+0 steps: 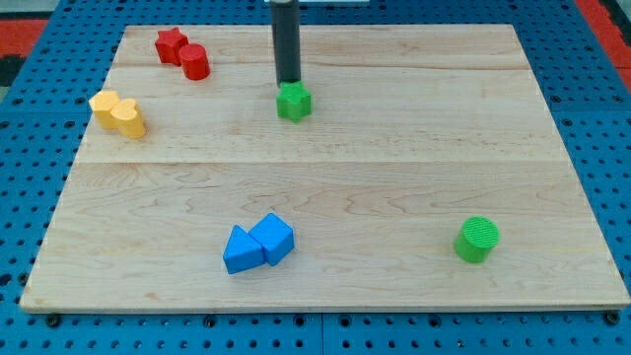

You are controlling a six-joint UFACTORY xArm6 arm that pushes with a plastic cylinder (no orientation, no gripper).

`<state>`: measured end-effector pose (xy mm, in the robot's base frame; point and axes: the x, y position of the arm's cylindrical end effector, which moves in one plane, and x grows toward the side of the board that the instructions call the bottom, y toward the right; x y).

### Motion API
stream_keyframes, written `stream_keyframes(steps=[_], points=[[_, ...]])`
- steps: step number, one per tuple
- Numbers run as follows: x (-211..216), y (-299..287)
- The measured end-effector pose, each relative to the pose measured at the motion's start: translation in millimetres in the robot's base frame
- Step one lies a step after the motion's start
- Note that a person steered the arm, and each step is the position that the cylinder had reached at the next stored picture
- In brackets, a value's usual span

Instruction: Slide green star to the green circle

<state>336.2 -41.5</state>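
Note:
The green star lies on the wooden board near the view's top, a little left of centre. My tip stands right at the star's top edge, touching or almost touching it. The green circle, a ribbed green cylinder, stands at the view's lower right, far from the star.
A red star and a red cylinder sit together at the top left. Two yellow blocks sit at the left edge. Two blue blocks sit together at the bottom, left of centre. Blue pegboard surrounds the board.

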Motion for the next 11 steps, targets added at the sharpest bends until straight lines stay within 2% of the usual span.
stream_keyframes(steps=[1, 2, 3, 4, 5, 6, 7, 8, 9, 10, 11], points=[[43.4, 61.5], [52.1, 17.7], [10.2, -39.6], [77.4, -49.8], [102.2, 14.1], [100.9, 87.3], [74.9, 61.8], [67.4, 130.7], [103.1, 176.0], [150.9, 176.5], [156.6, 198.1]])
